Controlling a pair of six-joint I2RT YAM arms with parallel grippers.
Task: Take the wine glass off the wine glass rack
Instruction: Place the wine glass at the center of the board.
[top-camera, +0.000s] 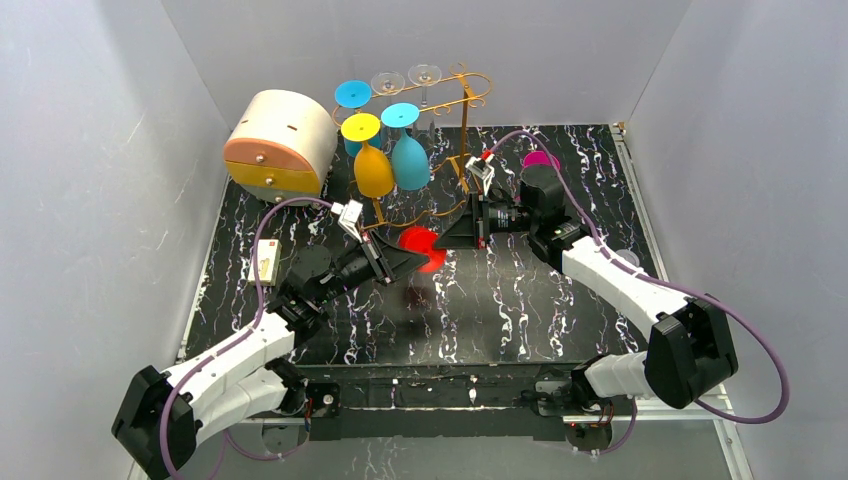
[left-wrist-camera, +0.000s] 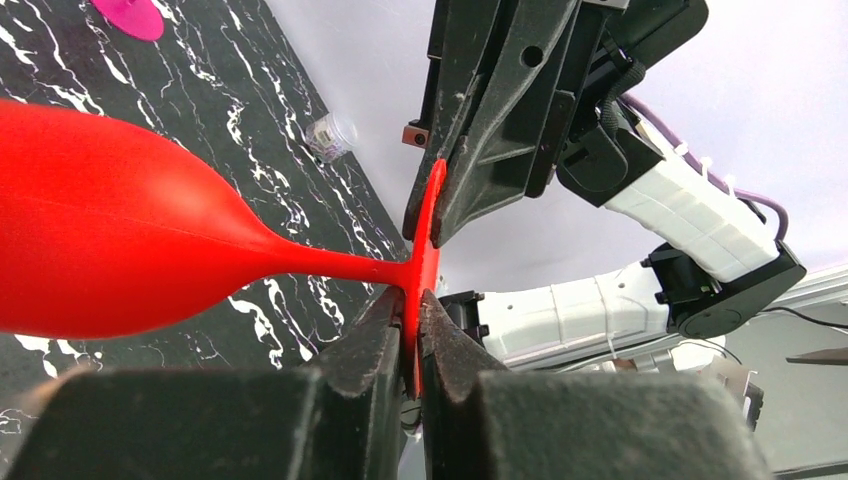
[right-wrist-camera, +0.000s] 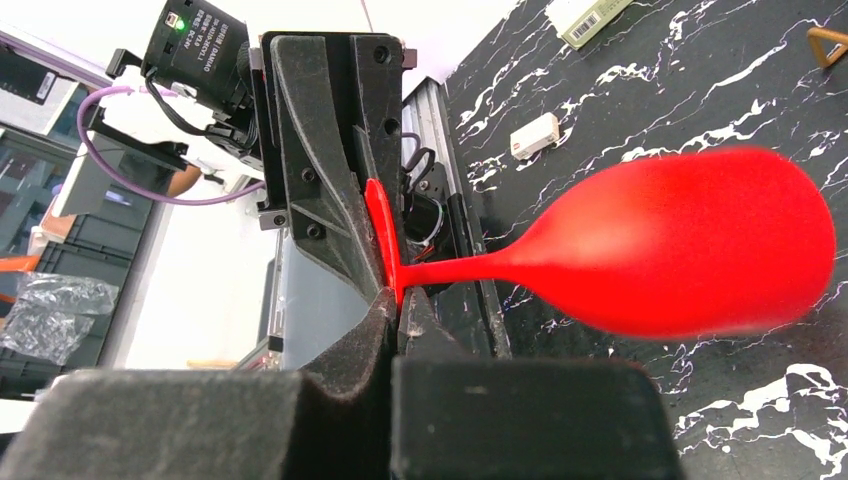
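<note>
A red wine glass (top-camera: 424, 248) is held off the table, in front of the golden wire rack (top-camera: 466, 108). Its round foot faces up and its bowl (left-wrist-camera: 110, 250) points toward the black table. My left gripper (left-wrist-camera: 415, 312) is shut on one edge of the foot (left-wrist-camera: 427, 235). My right gripper (right-wrist-camera: 398, 300) is shut on the opposite edge of the foot (right-wrist-camera: 383, 232); the bowl also shows in the right wrist view (right-wrist-camera: 690, 245). In the top view the left gripper (top-camera: 416, 258) and right gripper (top-camera: 446, 236) meet at the glass. A yellow glass (top-camera: 373, 166) and a teal glass (top-camera: 409, 158) hang from the rack.
A round cream-and-orange drawer box (top-camera: 280, 145) stands at the back left. Blue-footed (top-camera: 352, 94) and clear glasses (top-camera: 424, 73) hang at the rack's rear. A magenta glass foot (top-camera: 540, 159) shows behind the right arm. A small white box (top-camera: 268, 258) lies at the left.
</note>
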